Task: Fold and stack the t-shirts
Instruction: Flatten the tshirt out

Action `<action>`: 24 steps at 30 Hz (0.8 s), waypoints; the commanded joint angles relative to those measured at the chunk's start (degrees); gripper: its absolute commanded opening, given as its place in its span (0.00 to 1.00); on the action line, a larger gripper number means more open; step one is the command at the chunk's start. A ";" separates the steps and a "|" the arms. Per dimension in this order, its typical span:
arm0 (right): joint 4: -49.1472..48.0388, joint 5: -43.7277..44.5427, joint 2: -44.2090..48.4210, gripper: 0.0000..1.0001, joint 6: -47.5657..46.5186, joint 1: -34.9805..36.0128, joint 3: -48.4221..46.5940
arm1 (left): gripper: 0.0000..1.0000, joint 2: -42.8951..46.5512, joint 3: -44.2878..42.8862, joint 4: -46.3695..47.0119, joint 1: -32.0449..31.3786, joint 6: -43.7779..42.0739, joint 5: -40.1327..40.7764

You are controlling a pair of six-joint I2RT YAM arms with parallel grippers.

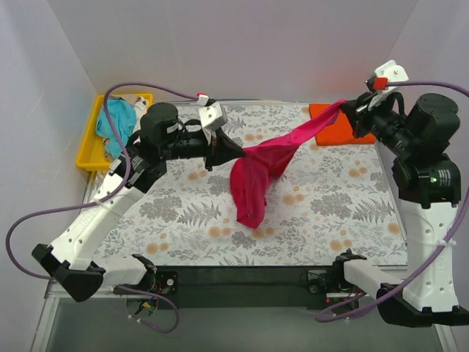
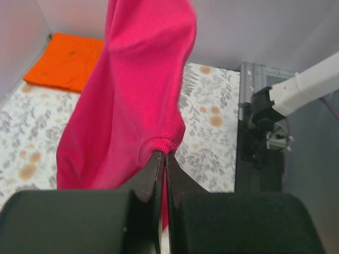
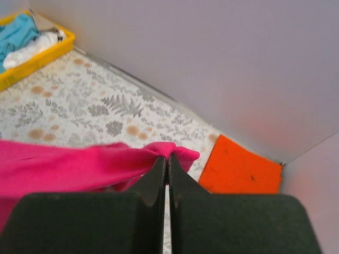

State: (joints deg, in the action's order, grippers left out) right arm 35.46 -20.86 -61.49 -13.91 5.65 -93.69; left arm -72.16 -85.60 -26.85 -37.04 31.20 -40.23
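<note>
A magenta-pink t-shirt [image 1: 260, 172] hangs above the patterned table, stretched between both arms. My left gripper [image 1: 240, 151] is shut on its ribbed edge [image 2: 165, 142] at the centre left. At the back right my right gripper [image 1: 346, 107] is shut on another bunched corner [image 3: 177, 152]. The cloth sags between them and its lower end touches the table [image 1: 249, 216]. A folded orange t-shirt [image 1: 338, 126] lies flat at the far right corner, also seen as an orange shirt [image 3: 241, 169] below my right fingers. A teal t-shirt [image 1: 117, 121] and a white t-shirt [image 3: 32, 47] lie in the tray.
A yellow plastic tray [image 1: 89, 136] stands at the table's back left corner. White walls close in the back and both sides. The table's dark front edge [image 1: 242, 275] runs between the two arm bases.
</note>
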 commanded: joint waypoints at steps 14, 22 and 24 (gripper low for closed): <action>-8.82 -4.02 -17.93 0.01 -0.05 20.43 12.74 | 0.00 19.17 39.72 -11.92 23.05 -2.56 0.05; -12.09 0.30 -33.40 0.01 -0.59 23.71 1.09 | 0.00 5.30 40.08 -5.84 30.70 4.13 13.95; -11.82 -1.19 -35.18 0.01 0.02 24.05 -1.48 | 0.00 -0.24 38.24 -5.49 34.82 6.05 11.94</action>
State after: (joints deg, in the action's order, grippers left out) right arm 28.73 -22.00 -96.16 -13.74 29.65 -87.77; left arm -67.18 -44.34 -34.57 -6.87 33.56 -31.18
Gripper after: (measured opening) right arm 0.021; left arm 0.017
